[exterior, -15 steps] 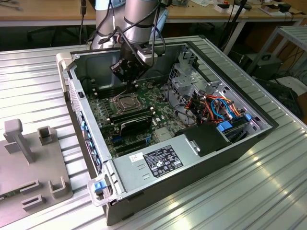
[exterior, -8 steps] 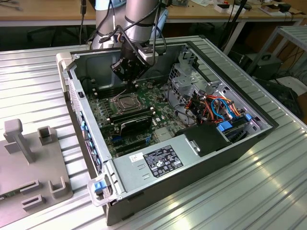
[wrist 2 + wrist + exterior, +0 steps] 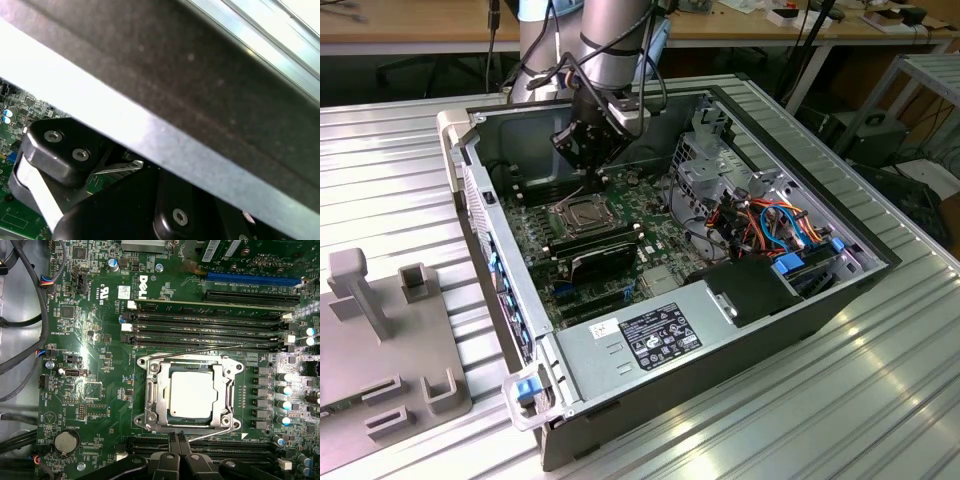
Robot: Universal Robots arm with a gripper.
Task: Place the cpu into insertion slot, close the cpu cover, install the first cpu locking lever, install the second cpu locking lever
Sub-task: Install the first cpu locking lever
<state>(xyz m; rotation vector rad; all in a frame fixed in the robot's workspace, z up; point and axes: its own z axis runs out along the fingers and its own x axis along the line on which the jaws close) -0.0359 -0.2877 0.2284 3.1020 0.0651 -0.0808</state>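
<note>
Exterior view: the open dark-grey metal computer case [image 3: 720, 385] lies on its side on a ribbed aluminium table [image 3: 880, 400]. It holds the green motherboard [image 3: 535, 250], a black finned rectangular block [image 3: 603, 255], a boxy grey power supply [image 3: 660, 335] and a tangle of orange and blue cables [image 3: 775, 225]. The black gripper [image 3: 592, 172] hangs just above the square metal-rimmed insertion slot [image 3: 582, 213].

Second wrist view: a bright metal strip [image 3: 150, 130], with a corner of the green board beyond it.

First wrist view (the useful one): the small square silver-topped cpu [image 3: 192, 392] sits in the slot, and the thin dark-silver cpu cover [image 3: 150, 407] lies flat around it. The fingertips [image 3: 173, 442] are pressed nearly together right at the end of a thin wire locking lever [image 3: 215, 434]. I can't tell whether the wire is actually between them. A second wire lever [image 3: 215, 351] runs along the opposite side, beside the long black memory slots [image 3: 205, 320].

My read is that the first lever is the step in hand. To do it well, I'd push at the lever's end only, keep clear of the cover and the memory slots, and check the wire sits under its hook.
</note>
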